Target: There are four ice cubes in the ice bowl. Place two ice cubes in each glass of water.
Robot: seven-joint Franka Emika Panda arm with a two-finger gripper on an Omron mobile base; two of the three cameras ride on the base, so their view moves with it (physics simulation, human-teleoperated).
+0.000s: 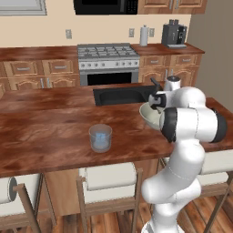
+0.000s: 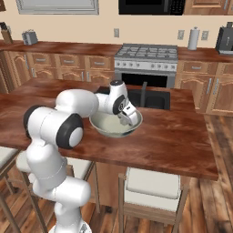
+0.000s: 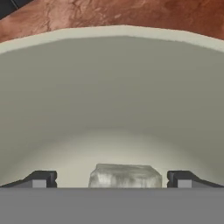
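Note:
My gripper [image 2: 127, 118] reaches down into the ice bowl [image 2: 103, 128], a wide pale bowl on the wooden island. Seen from the hand, an ice cube [image 3: 125, 176] lies on the bowl's floor between my two fingertips [image 3: 42, 179], with a gap on each side, so the jaws are open and touch nothing. The bowl's wall [image 3: 113, 87] rises all around. The short blue-tinted glass of water [image 1: 100, 137] stands on the island left of the bowl [image 1: 146, 114]. No second glass can be seen. Other ice cubes are hidden.
A dark sink [image 1: 119, 95] with a faucet [image 1: 155, 84] is set into the island right behind the bowl. Stools [image 1: 109, 178] line the island's near edge. The stove [image 1: 108, 57] and cabinets run along the far wall.

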